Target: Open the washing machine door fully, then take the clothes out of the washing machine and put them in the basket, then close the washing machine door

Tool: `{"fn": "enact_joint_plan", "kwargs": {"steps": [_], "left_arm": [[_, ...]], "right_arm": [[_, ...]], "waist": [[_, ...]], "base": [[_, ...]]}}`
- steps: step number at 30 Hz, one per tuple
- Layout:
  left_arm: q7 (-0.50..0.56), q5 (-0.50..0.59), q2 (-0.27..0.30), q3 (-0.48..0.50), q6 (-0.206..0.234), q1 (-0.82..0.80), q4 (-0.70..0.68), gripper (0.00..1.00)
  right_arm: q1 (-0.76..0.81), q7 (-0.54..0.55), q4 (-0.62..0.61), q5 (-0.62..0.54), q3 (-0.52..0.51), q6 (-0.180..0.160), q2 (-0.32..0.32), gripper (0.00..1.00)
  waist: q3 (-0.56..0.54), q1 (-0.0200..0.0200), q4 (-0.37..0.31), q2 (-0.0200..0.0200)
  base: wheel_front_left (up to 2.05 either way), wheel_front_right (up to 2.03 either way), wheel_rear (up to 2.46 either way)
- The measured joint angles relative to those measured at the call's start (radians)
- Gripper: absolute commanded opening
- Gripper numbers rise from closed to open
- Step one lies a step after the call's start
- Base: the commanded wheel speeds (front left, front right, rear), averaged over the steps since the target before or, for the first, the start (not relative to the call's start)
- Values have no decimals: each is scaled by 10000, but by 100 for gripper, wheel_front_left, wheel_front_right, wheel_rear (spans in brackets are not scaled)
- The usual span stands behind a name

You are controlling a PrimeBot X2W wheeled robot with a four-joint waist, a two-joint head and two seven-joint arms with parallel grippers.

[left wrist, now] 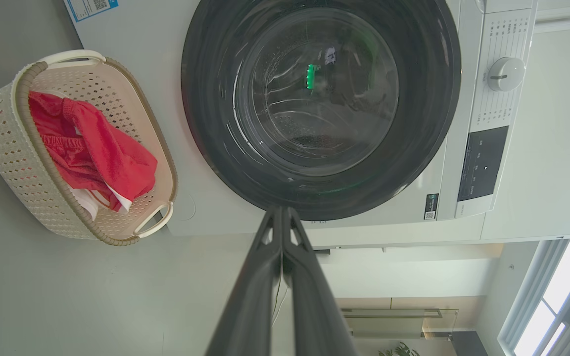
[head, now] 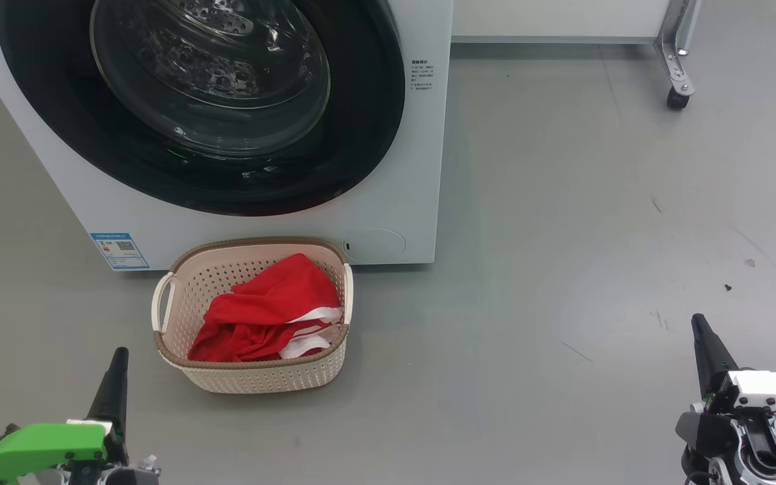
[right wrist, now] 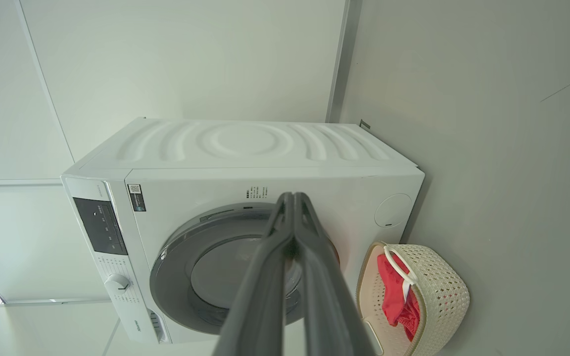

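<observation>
You're facing one washing machine [head: 418, 168], and its one washing machine door [head: 368, 135] sits flush against the front, glass bulging towards you. One basket [head: 253, 384] stands on the grey floor [head: 529, 269] just beside the machine's foot, below the door. The clothes [head: 260, 316] lie heaped inside it, red with white stripes; how many pieces, you can't tell. You have two end effectors. The left end effector [head: 120, 356] hangs near the basket, fingers pressed together on nothing. The right end effector [head: 698, 322] is well apart to the right, also pressed together and empty. One castor [head: 677, 100] of a metal frame stands far right. Your left wrist view adds the dial [left wrist: 506, 74], the dark panel [left wrist: 480, 163] and a bright window [left wrist: 552, 306]. Your right wrist view adds the machine's ribbed side panel [right wrist: 245, 141].
</observation>
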Motion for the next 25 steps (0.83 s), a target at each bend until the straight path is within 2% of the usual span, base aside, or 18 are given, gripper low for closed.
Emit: {"fn": "enact_joint_plan", "kwargs": {"steps": [25], "left_arm": [[2,0,-4,15,0,-1,0,0]], "right_arm": [[0,10,0,0,-13,0,0,0]], "waist": [[0,0,0,0]], "base": [[0,0,0]]}}
